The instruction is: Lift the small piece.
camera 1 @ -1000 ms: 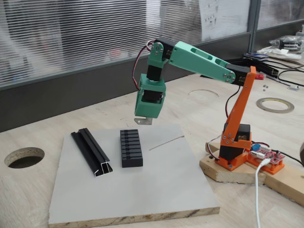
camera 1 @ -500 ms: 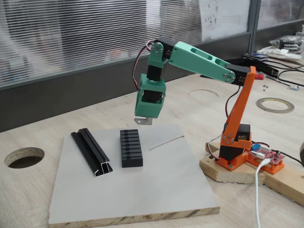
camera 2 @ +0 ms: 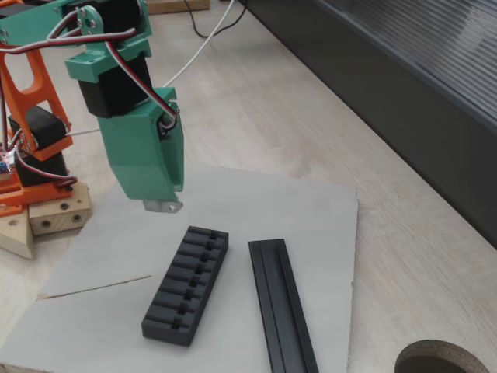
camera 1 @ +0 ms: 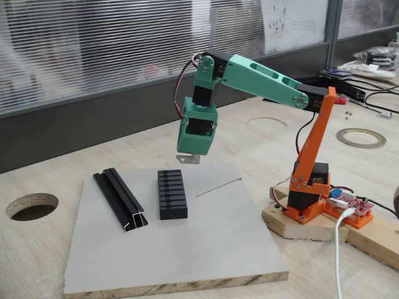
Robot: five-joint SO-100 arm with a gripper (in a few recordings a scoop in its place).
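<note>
The small piece [camera 1: 187,158], a tiny silvery flat metal bit, hangs in the air at the tip of my green gripper [camera 1: 189,153], which points straight down and is shut on it. In the other fixed view the piece [camera 2: 164,206] sticks out below the gripper [camera 2: 161,199], a little above the grey board [camera 2: 311,210] and just behind the far end of the black ribbed block [camera 2: 186,284].
The black ribbed block [camera 1: 172,194] and a long black rail [camera 1: 121,199] lie side by side on the grey board [camera 1: 206,249]. A round hole [camera 1: 31,206] is cut in the table at the left. My orange base [camera 1: 308,193] stands on a wooden block at the right.
</note>
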